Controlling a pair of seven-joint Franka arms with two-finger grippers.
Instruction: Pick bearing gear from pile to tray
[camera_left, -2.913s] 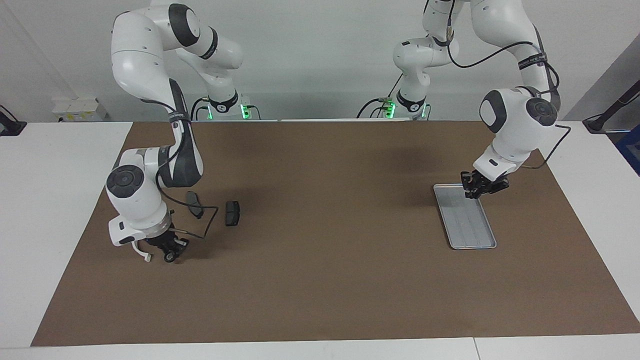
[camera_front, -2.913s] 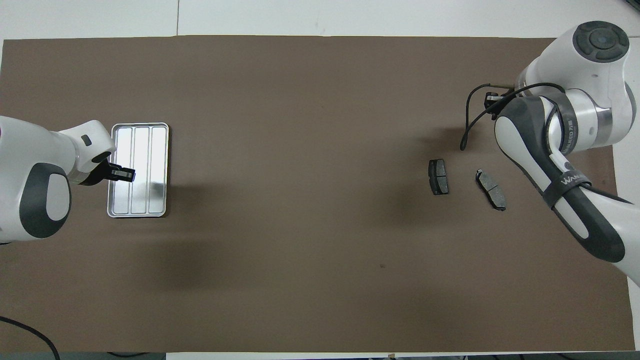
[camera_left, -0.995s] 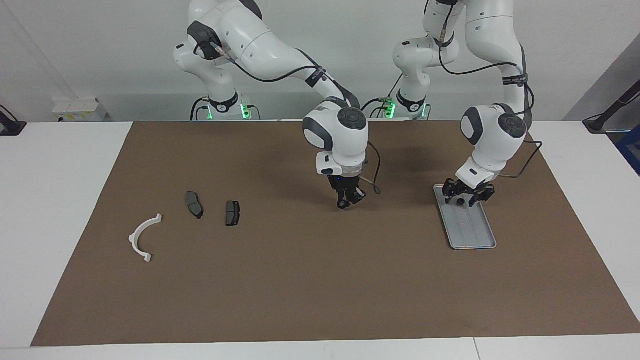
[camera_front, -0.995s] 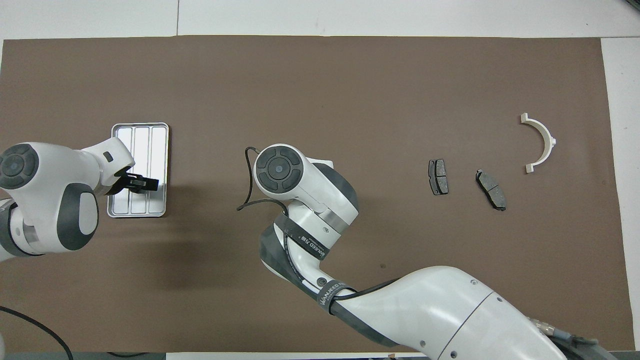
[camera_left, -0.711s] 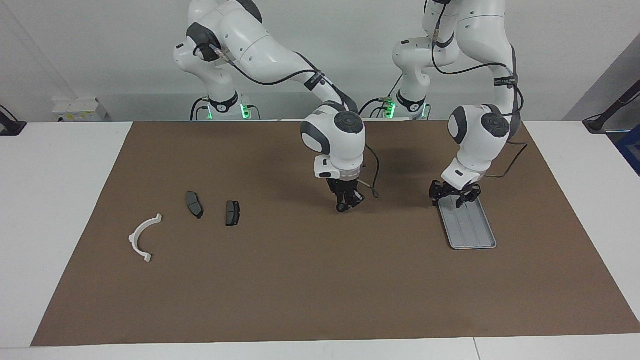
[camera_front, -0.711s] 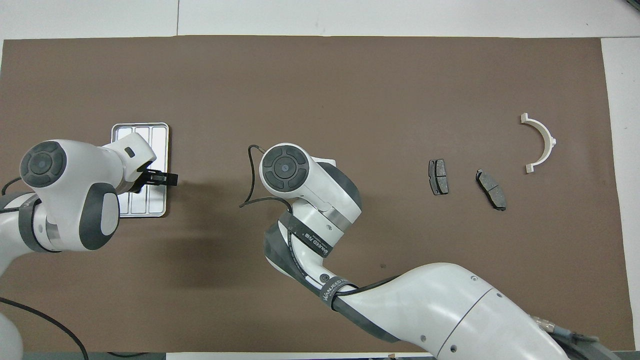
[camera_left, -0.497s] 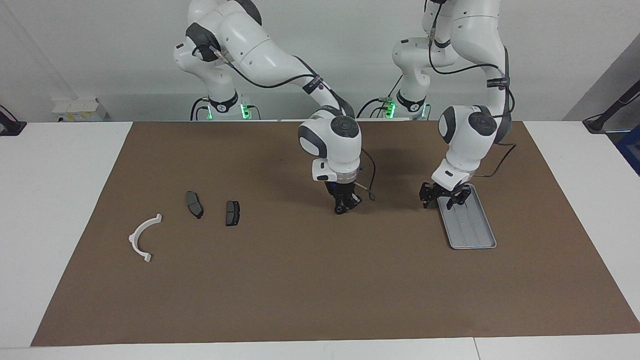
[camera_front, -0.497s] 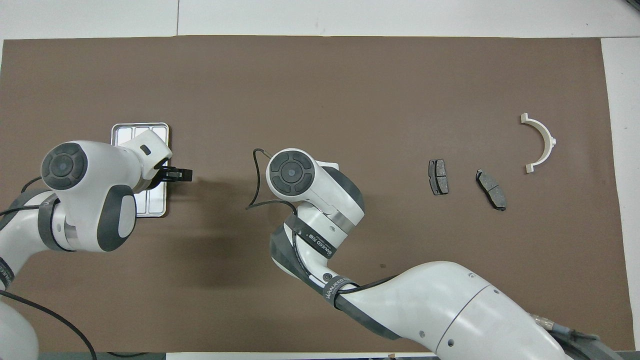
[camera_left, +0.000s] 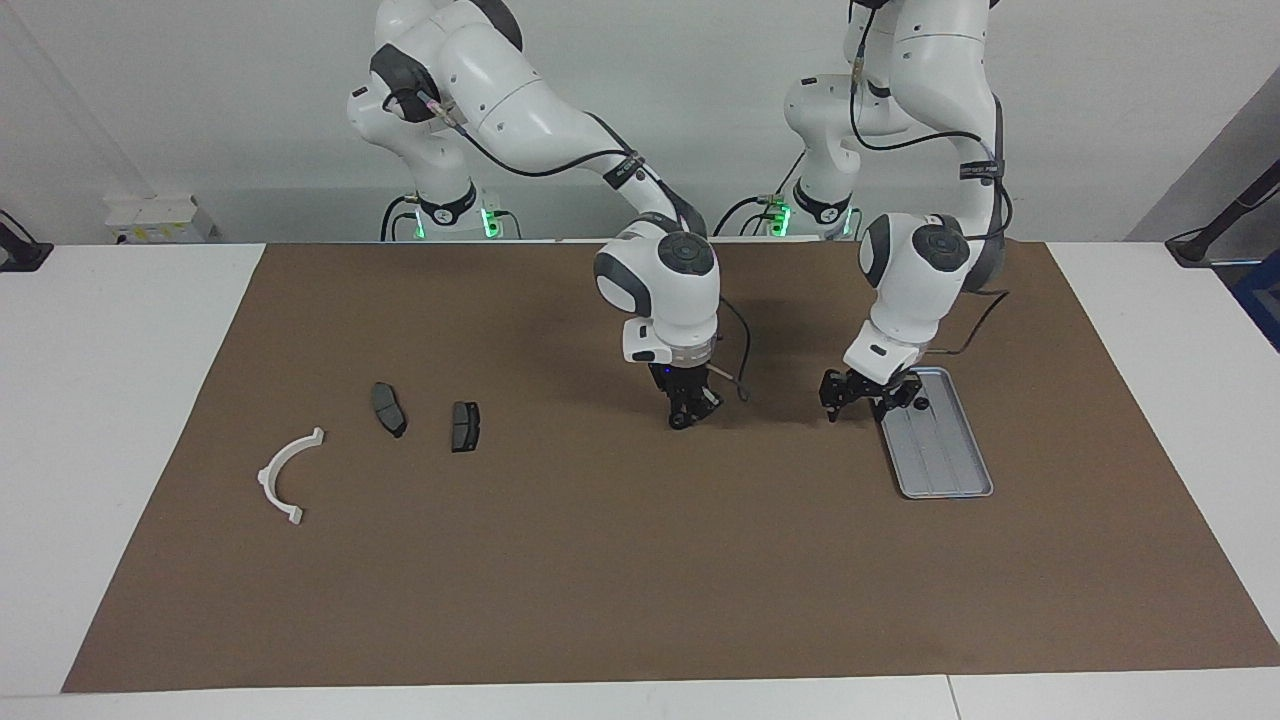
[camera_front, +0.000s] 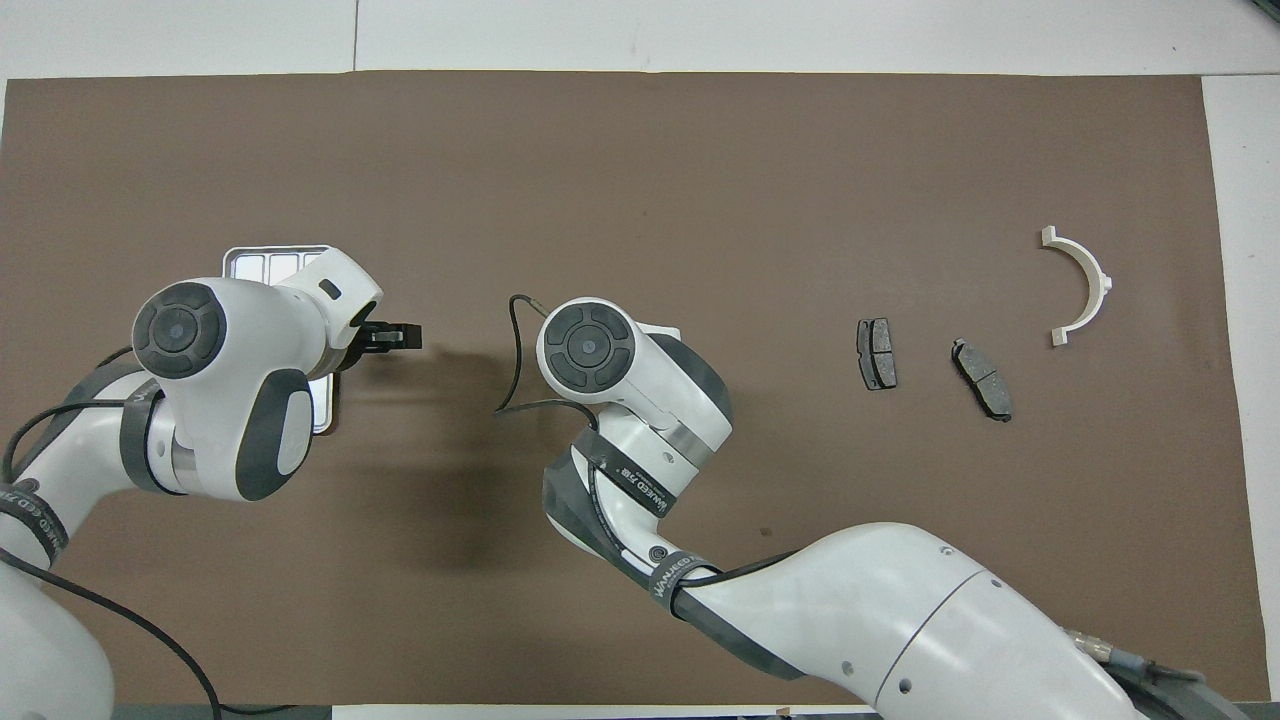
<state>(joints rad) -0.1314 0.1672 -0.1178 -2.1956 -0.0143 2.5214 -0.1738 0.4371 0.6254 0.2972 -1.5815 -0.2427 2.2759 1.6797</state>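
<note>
Bearing gear (camera_left: 680, 421) pinched in right gripper (camera_left: 686, 413); left gripper (camera_left: 858, 397) jaws spread wide

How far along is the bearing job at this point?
Done: one small dark piece seems to lie in the tray. In hand: the right hand, low over the middle of the mat, shows a small round piece at its tips; the left hand, open, hovers beside the tray. Left: getting that piece into the tray.

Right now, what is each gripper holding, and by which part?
The right gripper pinches a small black round piece at its fingertips; which part cannot be told. The left gripper, open near the tray, holds nothing.
</note>
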